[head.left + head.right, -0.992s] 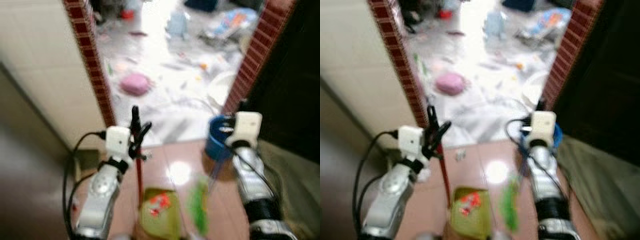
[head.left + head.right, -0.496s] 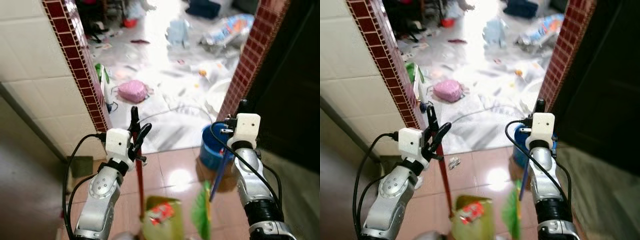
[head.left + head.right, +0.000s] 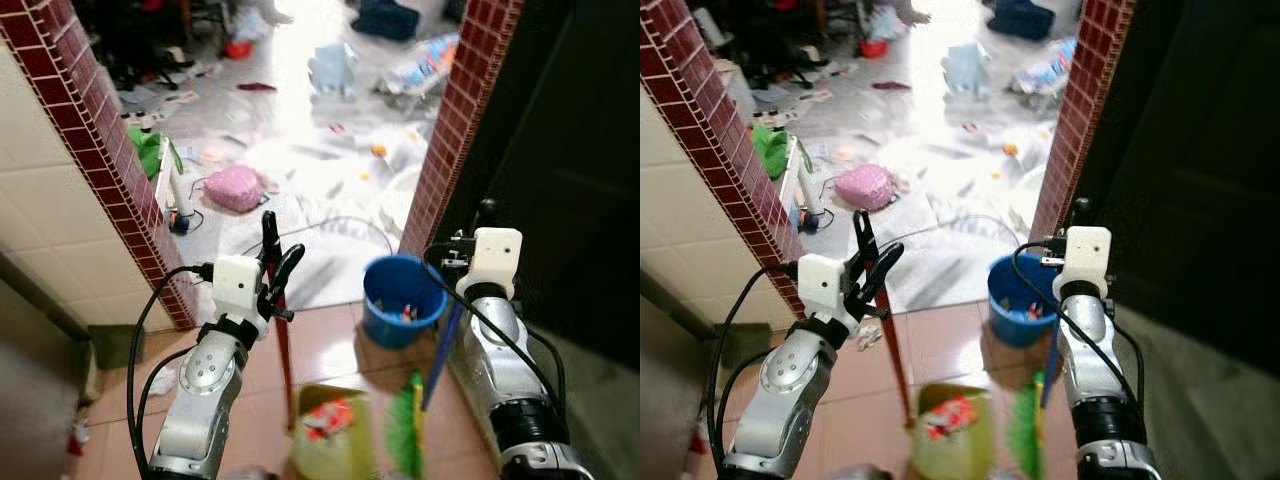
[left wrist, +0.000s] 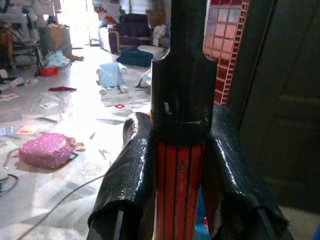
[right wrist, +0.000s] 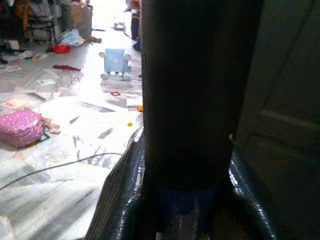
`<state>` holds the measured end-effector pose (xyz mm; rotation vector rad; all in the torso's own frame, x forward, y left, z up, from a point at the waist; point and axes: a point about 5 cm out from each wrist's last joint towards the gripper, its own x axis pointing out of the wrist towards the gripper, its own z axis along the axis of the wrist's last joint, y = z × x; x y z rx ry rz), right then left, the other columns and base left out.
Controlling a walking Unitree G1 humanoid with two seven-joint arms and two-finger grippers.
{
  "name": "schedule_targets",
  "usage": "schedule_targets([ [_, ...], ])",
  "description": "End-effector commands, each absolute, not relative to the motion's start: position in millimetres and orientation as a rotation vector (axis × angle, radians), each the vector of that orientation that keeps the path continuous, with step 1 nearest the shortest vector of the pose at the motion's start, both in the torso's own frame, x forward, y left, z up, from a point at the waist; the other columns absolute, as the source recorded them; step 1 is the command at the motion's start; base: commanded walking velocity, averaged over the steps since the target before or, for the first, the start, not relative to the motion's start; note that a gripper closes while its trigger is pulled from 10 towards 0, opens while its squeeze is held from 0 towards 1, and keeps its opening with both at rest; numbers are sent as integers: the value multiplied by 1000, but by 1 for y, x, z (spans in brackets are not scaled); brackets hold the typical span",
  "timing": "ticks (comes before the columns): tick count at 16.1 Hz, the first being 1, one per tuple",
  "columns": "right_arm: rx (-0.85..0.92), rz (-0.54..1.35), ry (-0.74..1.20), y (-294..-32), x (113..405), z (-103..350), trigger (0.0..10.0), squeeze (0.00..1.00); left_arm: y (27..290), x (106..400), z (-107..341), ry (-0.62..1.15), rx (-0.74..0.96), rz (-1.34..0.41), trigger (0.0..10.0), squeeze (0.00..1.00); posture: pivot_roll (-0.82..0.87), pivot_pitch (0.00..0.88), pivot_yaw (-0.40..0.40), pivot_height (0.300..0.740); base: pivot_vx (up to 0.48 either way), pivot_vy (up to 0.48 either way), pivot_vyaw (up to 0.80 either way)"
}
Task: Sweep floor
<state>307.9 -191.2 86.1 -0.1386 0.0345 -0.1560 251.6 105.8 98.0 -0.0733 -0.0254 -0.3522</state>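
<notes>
Two grippers are clamping handles: left gripper [image 4: 175, 170] pinching dustpan handle [image 4: 177, 190], right gripper [image 5: 185, 200] pinching broom handle [image 5: 192, 100], facing littered floor [image 3: 330, 170] beyond brick doorway [image 3: 455, 110].

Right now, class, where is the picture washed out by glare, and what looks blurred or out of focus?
Left eye view: the far floor is blown out white, and the green dustpan and broom head near the bottom edge are smeared. Left wrist view: the red handle is sharp, the bright room behind hazy. Right wrist view: the dark handle is soft, very close.

1. I see the bucket [image 3: 404, 299] ahead, between my two arms, beside the right doorway pillar [image 3: 447, 120].
2. The dustpan [image 3: 330, 430] sits nearest, left of the broom head [image 3: 405, 430].
3. Beyond the doorway lies the littered floor [image 3: 300, 130].
</notes>
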Motion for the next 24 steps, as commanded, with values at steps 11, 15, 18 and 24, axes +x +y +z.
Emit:
schedule_targets([
  [11,-170,-145,17,-193,312,91,10000,0,134,264,113,-111,-41,-152,10000,0,-40,0,-10,740,0,0,0],
  [15,-202,-131,55,-193,313,86,10000,0,151,276,139,-206,-17,-58,10000,0,-41,0,-15,740,0,0,0],
  [18,-233,-151,66,-199,311,84,10000,0,164,286,169,-306,-23,20,10000,0,-40,0,-16,740,0,0,0],
  [24,-284,-209,156,-213,305,69,10000,0,178,298,239,-530,-18,90,10000,0,-45,0,-17,740,0,0,0],
])
